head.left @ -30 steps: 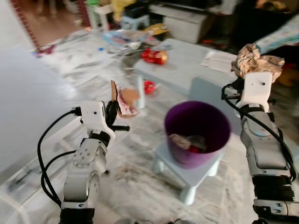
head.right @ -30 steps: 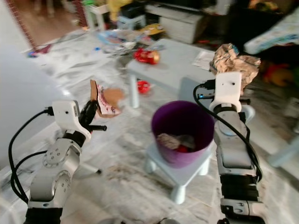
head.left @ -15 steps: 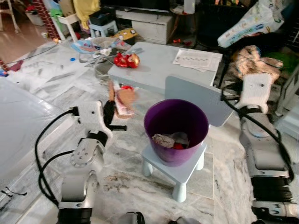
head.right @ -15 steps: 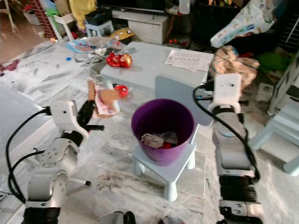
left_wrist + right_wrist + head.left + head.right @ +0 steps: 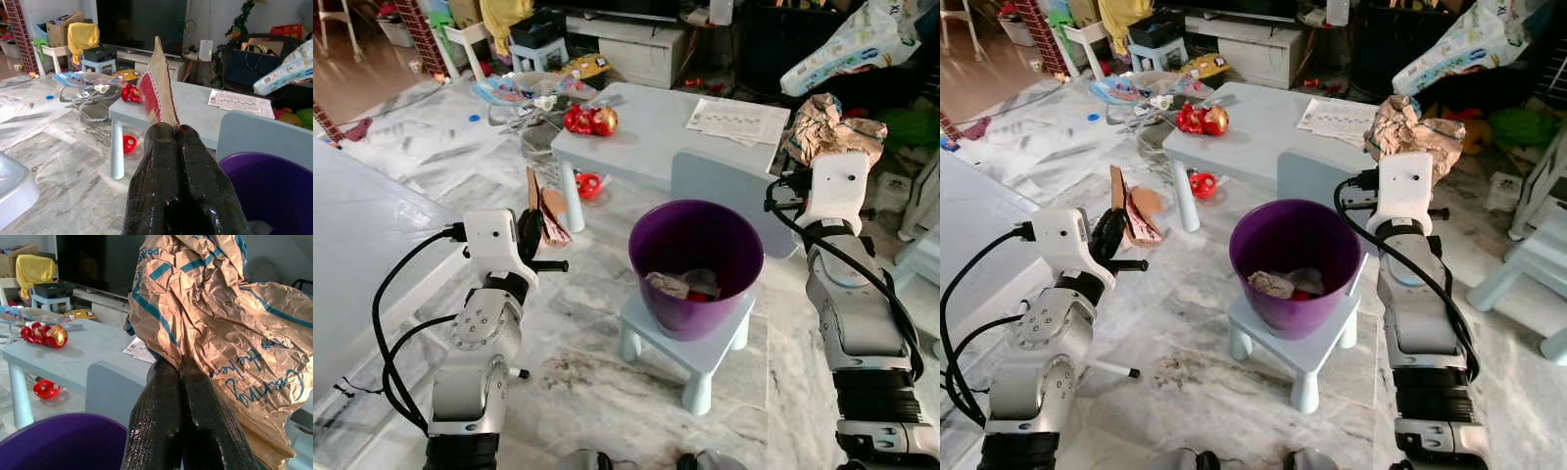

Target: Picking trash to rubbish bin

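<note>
A purple bin stands on a small pale blue stool in front of me, with crumpled trash inside. My left gripper is shut on a flat piece of cardboard packaging, held upright to the left of the bin. My right gripper is raised at the bin's right and shut on a crumpled brown paper bag with blue print. Both loads hang outside the bin's rim.
A grey-blue low table behind the bin carries a red-gold toy and a sheet of paper. A small red object lies on the marble floor under it. Clutter and a TV stand line the back; a white surface stands at left.
The camera has shifted, so the bin now sits a little further right in view. Both grippers still hold their trash; the cardboard now shows edge-on.
</note>
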